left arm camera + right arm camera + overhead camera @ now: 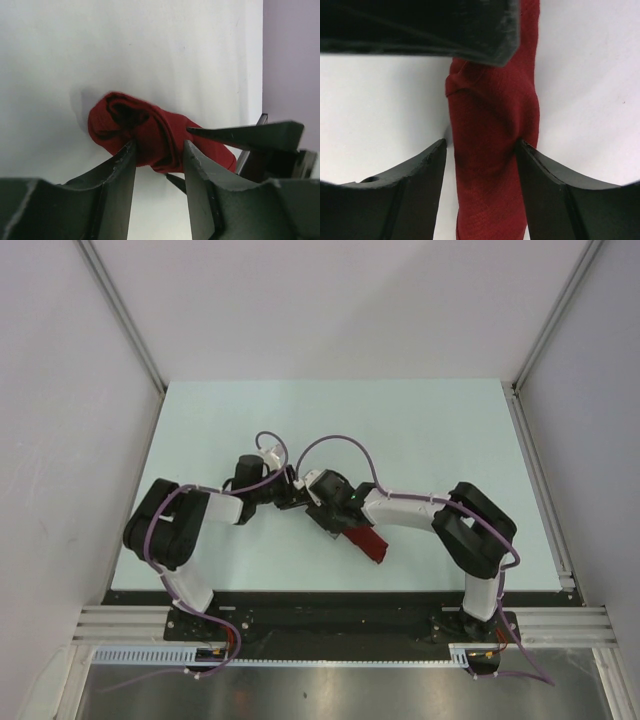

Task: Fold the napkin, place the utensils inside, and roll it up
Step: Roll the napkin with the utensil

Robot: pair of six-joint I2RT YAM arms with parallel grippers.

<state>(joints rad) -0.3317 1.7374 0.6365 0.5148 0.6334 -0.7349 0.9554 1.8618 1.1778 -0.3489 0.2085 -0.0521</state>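
The dark red napkin [367, 543] lies rolled into a tight tube on the table, mostly hidden under the two wrists in the top view. In the left wrist view the napkin [150, 125] shows its coiled end. My left gripper [160, 147] is open just above the cloth near that end. My right gripper [481, 145] straddles the napkin [492, 115] further along. Its right finger touches the cloth and its left finger stands a small gap off. The two grippers meet near the table's middle, left [297, 495] and right [325, 515]. The knife is hidden.
The pale table [420, 430] has raised rails on its left and right sides. My right gripper's fingers [250, 135] cross the lower right of the left wrist view. A left finger [420, 25] fills the top of the right wrist view.
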